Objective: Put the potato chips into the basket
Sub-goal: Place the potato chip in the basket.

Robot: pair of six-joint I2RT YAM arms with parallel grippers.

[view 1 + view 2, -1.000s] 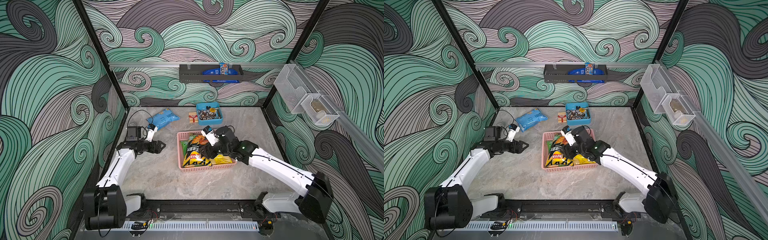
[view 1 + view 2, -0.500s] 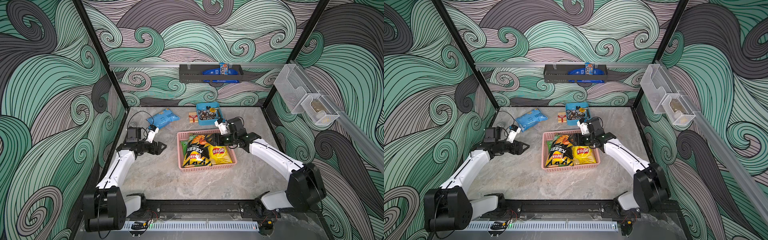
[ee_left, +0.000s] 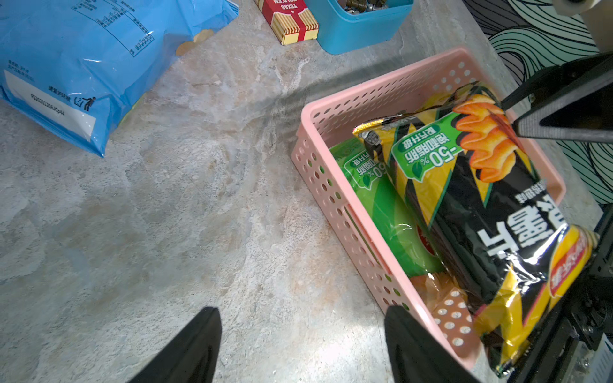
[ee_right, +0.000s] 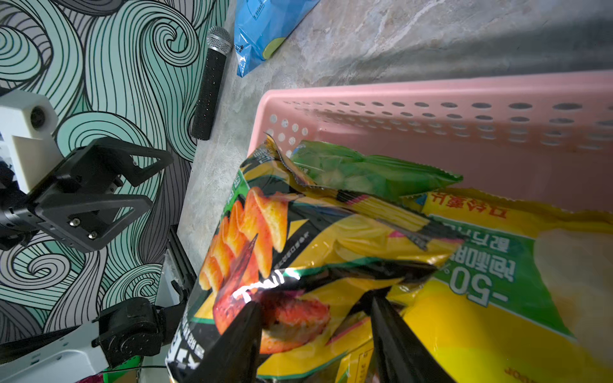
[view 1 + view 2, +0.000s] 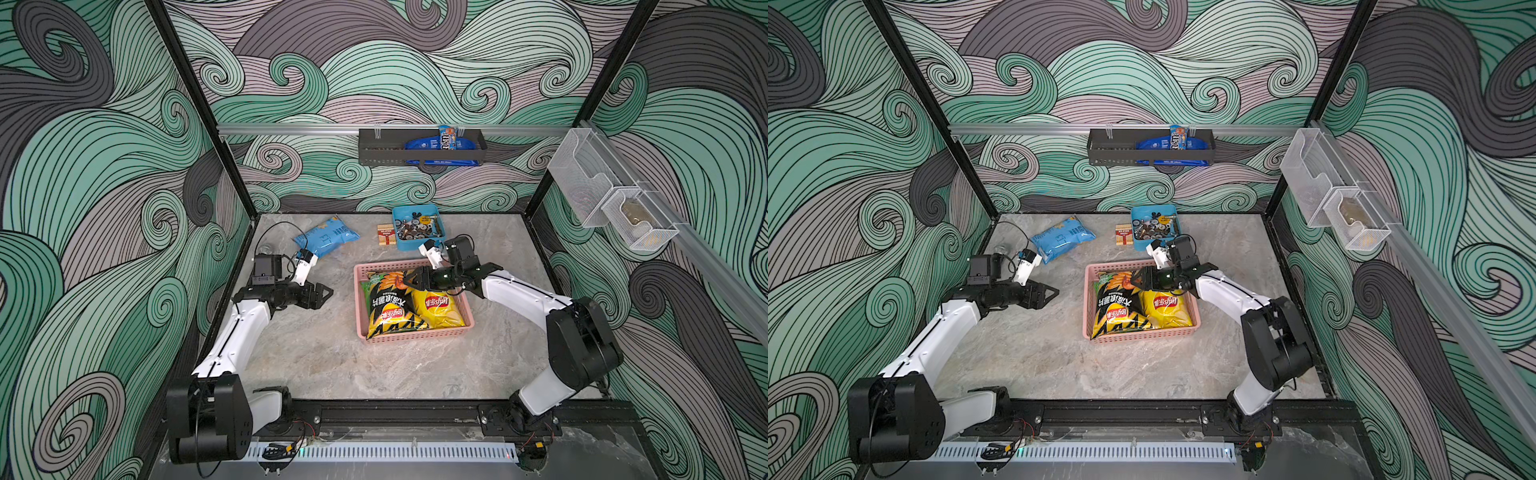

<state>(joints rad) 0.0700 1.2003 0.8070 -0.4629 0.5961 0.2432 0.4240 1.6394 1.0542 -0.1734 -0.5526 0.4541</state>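
Grey marbled counter (image 5: 316,361) carried the pink basket (image 5: 419,335) near its middle. Three chip bags lay inside. The black-and-yellow bag (image 5: 388,309) slanted on top of the green bag (image 3: 388,215), hiding most of it, and the yellow bag (image 5: 436,307) lay beside them toward the right arm. Over the basket's far end hung the right hand (image 5: 409,283), its fingers (image 4: 238,338) apart and straddling the top of the black-and-yellow bag. Whether they pinched the foil or only touched it, I could not tell. Level with it, outside the basket, the left hand (image 5: 326,296) hovered above the counter, spread wide and holding nothing. Farther back the light blue bag (image 5: 326,239) lay flat on the counter, outside the basket, with a black microphone (image 4: 212,83) at the foot of the side wall near it. A red-and-cream box (image 5: 385,235) sat just beside a blue tray (image 5: 405,245) of metal bits, beyond the basket. On the back wall hung a dark rack (image 5: 382,149) holding a dark blue packet (image 5: 428,143).
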